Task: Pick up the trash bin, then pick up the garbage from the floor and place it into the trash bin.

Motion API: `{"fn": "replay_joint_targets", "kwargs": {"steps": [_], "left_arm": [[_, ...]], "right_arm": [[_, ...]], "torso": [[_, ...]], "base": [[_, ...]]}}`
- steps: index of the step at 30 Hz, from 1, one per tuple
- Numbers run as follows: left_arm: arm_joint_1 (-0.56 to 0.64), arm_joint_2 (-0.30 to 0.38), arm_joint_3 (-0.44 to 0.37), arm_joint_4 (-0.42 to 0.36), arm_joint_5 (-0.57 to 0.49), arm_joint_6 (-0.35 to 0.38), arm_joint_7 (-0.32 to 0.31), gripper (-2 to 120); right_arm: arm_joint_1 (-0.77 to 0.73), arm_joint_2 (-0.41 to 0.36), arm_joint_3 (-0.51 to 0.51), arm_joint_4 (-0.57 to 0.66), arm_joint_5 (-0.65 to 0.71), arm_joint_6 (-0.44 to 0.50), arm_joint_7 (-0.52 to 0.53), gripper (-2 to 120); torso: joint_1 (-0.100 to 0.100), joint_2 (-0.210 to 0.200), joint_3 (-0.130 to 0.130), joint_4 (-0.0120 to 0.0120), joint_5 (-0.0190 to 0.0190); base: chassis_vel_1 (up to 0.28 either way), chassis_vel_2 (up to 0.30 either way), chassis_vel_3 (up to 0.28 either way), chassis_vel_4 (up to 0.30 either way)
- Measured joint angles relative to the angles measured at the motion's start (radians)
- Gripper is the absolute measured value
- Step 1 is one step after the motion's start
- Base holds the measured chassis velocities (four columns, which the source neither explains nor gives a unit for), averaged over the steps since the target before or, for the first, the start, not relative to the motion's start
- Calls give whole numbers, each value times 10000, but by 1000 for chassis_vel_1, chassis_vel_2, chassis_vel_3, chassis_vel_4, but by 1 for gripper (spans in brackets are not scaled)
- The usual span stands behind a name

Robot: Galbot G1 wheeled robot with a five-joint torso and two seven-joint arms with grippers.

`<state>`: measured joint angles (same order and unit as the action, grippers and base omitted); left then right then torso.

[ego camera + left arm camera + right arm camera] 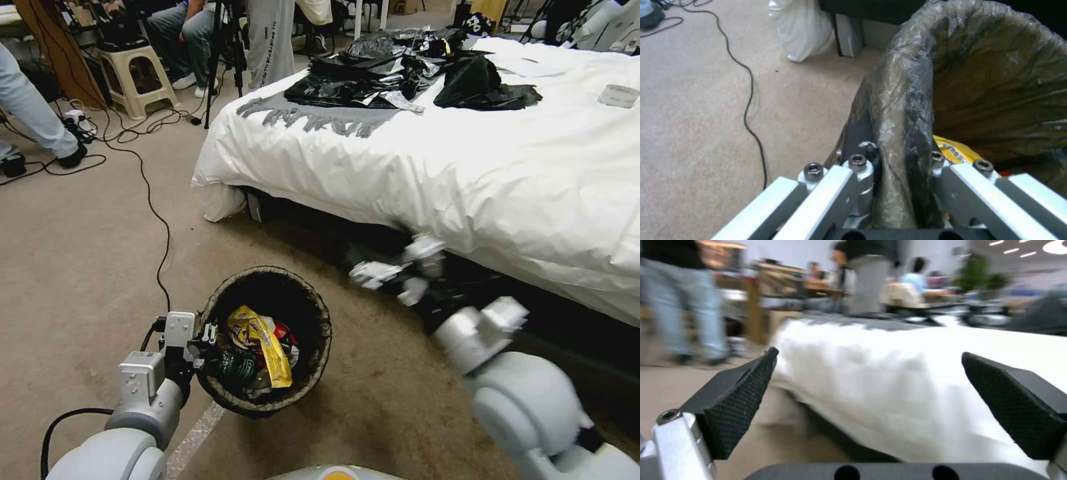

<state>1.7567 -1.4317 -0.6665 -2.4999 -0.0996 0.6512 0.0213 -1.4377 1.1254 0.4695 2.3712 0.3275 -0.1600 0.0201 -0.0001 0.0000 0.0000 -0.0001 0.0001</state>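
Head view: a bed (480, 167) with white bedding, black bags piled on it, is seen ahead and to the right; a black cable (152, 207) is trailed across the floor (80, 267). The trash bin (313, 313) is held at lower left, mouth tilted toward the camera, garbage (260, 343) seen inside: yellow wrapper, green bottle. The left hand (203, 347) is pinched on its left rim. The right hand (387, 273) is raised beside the bed edge.

Left wrist view: the bag-covered rim is clamped between the fingers (858, 166).

Right wrist view: the right hand's pads (738, 400) are spread wide, nothing between them, bed in front.
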Motion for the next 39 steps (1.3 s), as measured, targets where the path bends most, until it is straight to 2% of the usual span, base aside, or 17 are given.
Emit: {"fn": "replay_joint_targets", "kwargs": {"steps": [2,5,6,8,11,20,26,39], "left_arm": [[13,-5,-30,0,-9,0,0,5],[29,-18,-32,0,-10,0,0,5],[72,-46,-33,0,-7,0,5,5],[92,-78,-34,0,-3,2,2,5],[98,-94,-49,0,0,15,0,5],[107,-174,-257,0,-15,155,4,5],[132,-243,-517,0,-206,146,35,5],[121,-279,-953,0,-547,164,52,5]], "right_arm": [[-728,442,897,-272,-727,701,-145,100],[-1072,722,1247,-356,-964,961,-296,100],[-1986,1368,1956,-461,-1296,1541,-653,100],[-2726,1762,2347,-548,-1513,2094,-742,100],[-3090,2000,2550,-598,-1651,2417,-756,100],[-3719,2565,2170,-738,-2046,2985,-587,100],[-3673,2413,1664,-879,-2074,2978,-125,100],[-3517,2170,1418,-990,-2029,2761,164,100]], "torso": [[0,0,0,2,0],[0,0,0,3,2],[0,0,0,-2,1],[0,0,0,-1,-2],[0,-1,0,1,-2],[0,0,0,2,-2],[0,0,0,2,-2],[0,0,0,2,-1]], "base": [[0,0,0,0],[0,0,0,0],[0,0,0,0],[0,0,0,0],[0,0,0,0],[0,0,0,0],[0,0,0,0],[43,50,51,45]]}}
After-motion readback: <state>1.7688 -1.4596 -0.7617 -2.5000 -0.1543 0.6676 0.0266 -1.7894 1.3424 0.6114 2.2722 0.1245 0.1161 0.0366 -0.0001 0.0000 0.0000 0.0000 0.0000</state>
